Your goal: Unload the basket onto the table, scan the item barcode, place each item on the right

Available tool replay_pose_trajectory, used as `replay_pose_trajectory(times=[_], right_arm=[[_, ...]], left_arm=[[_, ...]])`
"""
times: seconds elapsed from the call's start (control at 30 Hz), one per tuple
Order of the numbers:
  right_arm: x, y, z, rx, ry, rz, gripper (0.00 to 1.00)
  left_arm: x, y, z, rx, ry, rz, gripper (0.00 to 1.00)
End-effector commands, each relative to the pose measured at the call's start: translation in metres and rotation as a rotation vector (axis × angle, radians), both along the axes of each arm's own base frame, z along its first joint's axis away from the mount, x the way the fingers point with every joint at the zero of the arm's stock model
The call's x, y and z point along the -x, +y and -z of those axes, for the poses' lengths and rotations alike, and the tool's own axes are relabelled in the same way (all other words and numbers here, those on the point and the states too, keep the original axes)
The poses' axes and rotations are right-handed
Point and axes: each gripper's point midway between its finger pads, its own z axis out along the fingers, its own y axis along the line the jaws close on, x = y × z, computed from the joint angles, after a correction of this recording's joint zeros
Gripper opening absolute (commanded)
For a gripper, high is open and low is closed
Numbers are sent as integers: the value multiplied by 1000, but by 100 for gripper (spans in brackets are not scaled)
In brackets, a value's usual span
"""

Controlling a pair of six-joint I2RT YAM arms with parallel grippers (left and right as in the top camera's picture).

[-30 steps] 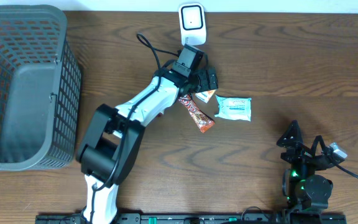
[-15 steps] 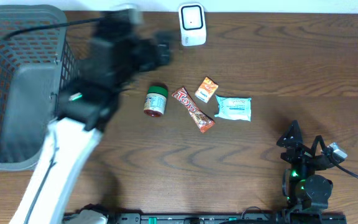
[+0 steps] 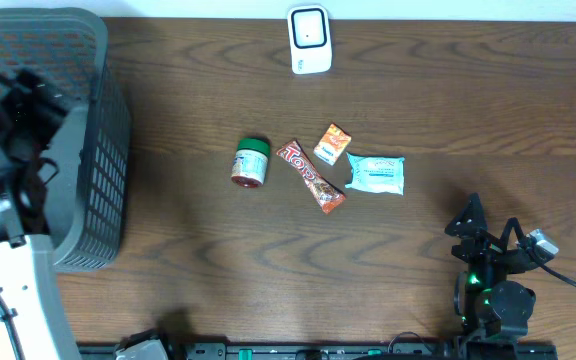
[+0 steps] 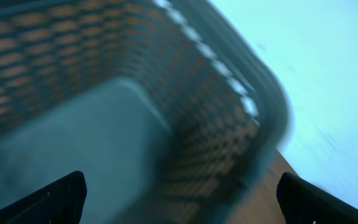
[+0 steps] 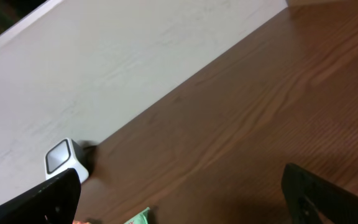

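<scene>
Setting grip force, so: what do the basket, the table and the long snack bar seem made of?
Basket: grey plastic, matt, going by its moulded mesh walls. Table: brown wood or wood-look laminate; the grain shows, with a slight sheen. Bar: printed film wrapper, likely plastic or foil, fairly glossy.

I can't read any text for certain from here. The long red-brown candy bar wrapper (image 3: 311, 176) carries large white lettering and the pale teal packet (image 3: 376, 174) has a printed label, both too small to make out.
</scene>
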Motion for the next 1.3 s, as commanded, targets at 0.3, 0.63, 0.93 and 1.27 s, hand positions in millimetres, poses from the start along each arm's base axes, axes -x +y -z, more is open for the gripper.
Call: replay_pose_trajectory(times=[0.3,0.63,0.93,1.27], right_arm=[[0,2,1,-5,4,-6,99],[0,2,1,-5,4,-6,99],[0,2,1,-5,4,-6,99],[0,2,1,-5,4,-6,99]], left_arm=[[-16,51,88,164,208,-135,98],[-21,54,152,329,339,-246,98],[-18,53,169,364,385,-269,98],[-29,48,158,351,344,-183,98]])
